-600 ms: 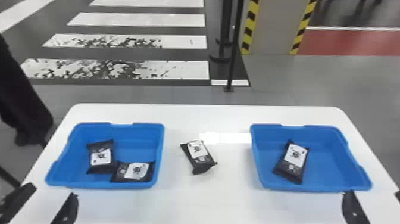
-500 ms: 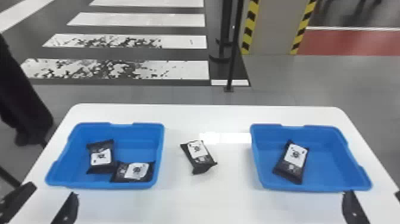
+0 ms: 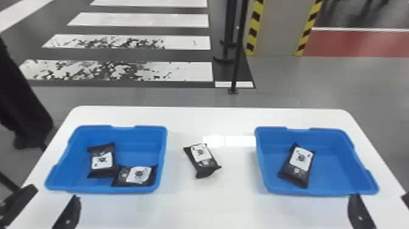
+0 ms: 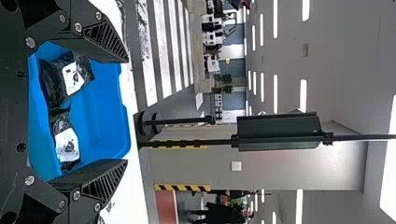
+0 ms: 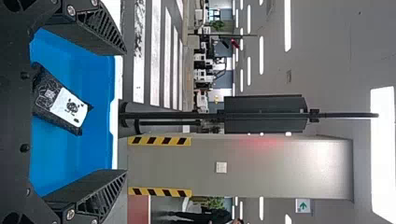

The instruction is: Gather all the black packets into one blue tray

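My left gripper (image 3: 51, 202) stands open at the near left corner of the table, in front of the left blue tray (image 3: 140, 134). That tray holds two black packets, one (image 3: 103, 163) left of the other (image 3: 135, 176), with ends touching. A third packet (image 3: 202, 160) lies on the table between the trays. In the right blue tray (image 3: 337, 167) a fourth packet (image 3: 297, 164) lies slanted. My right gripper (image 3: 380, 204) is at the near right corner, open. In the left wrist view the open left gripper (image 4: 127, 109) has nothing between its fingers; in the right wrist view the right gripper (image 5: 126, 112) is likewise empty.
The white table (image 3: 213, 207) has rounded far corners. Beyond it stand a thin black pole (image 3: 239, 48) and a pillar (image 3: 281, 27) with yellow and black striped edges. Dark-clothed legs (image 3: 21, 100) are at the far left, beside the table.
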### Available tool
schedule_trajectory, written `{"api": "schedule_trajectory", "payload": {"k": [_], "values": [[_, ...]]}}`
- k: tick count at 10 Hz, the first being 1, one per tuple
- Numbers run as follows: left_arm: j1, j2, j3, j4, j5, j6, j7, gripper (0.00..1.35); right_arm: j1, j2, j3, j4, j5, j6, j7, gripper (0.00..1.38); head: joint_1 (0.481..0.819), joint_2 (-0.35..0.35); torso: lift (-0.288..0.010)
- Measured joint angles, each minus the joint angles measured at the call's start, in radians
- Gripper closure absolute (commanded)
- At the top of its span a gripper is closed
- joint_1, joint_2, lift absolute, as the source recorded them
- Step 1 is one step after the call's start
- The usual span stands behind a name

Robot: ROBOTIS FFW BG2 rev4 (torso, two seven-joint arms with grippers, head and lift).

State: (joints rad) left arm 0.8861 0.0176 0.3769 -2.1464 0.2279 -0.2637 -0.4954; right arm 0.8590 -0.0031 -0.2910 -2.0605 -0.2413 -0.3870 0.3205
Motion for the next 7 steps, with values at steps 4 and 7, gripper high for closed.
{"api": "schedule_trajectory", "payload": {"k": [4, 7], "values": [[-0.07, 0.038, -0.028, 0.0, -0.107, 0.116, -0.007, 0.29, -0.003, 0.0, 0.011, 0.005, -0.006, 0.002, 0.0, 0.12, 0.695, -0.03, -0.11], [-0.183, 0.069, -0.08, 0.022, -0.221, 0.21, -0.06, 0.29, -0.004, 0.0, 0.012, 0.005, -0.012, 0.002, 0.0, 0.12, 0.695, -0.081, -0.11]]}}
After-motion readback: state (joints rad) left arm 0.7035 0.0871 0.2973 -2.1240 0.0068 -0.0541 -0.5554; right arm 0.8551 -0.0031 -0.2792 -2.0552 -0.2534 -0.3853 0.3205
